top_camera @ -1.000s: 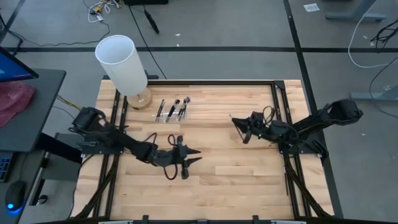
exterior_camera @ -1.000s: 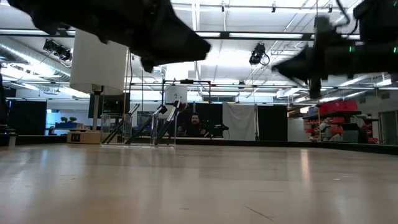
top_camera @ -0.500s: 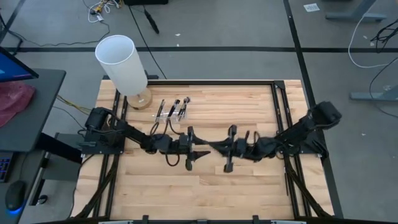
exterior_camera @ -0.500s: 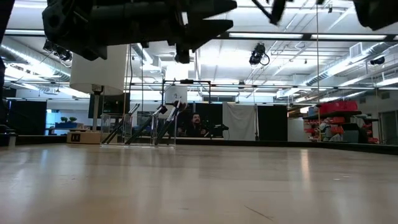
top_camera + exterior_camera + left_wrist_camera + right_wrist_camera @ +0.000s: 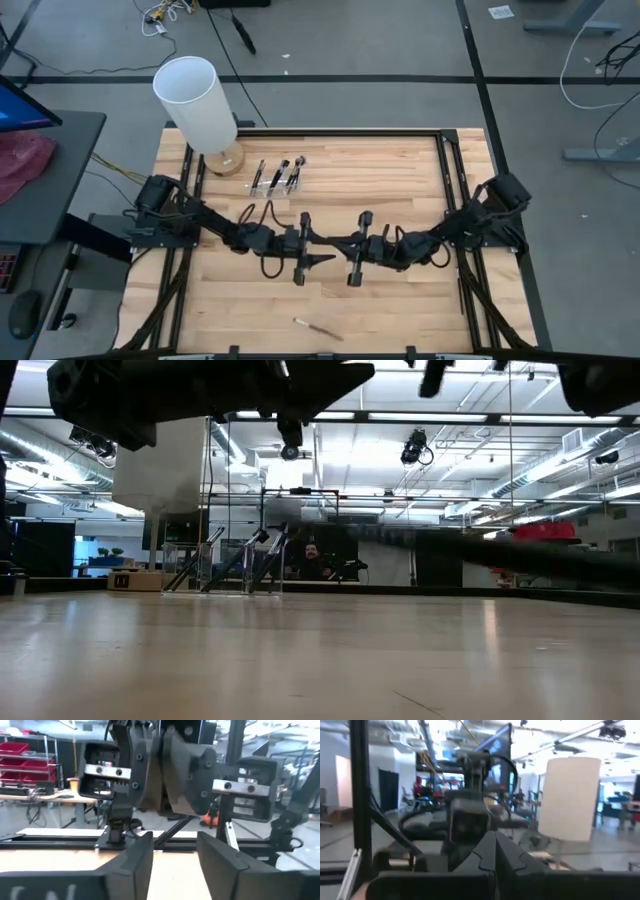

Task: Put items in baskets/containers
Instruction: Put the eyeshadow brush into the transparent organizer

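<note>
Centrally, left gripper (image 5: 318, 243) fingers apart, right gripper (image 5: 340, 245) pinched shut, thin dark brushes (image 5: 278, 176) leaning in clear holder (image 5: 262, 187), one brush (image 5: 318, 327) lying loose near front edge

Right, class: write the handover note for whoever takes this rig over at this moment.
Left gripper: mid-table, raised, fingers apart, holding nothing visible.
Right gripper: facing it tip to tip, fingers shut, nothing seen in them.
Clear holder: back of the table beside the white cylinder; several brushes stand in it.
One brush lies loose near the front edge.
Left to do: pick up that brush and put it in the holder.
</note>
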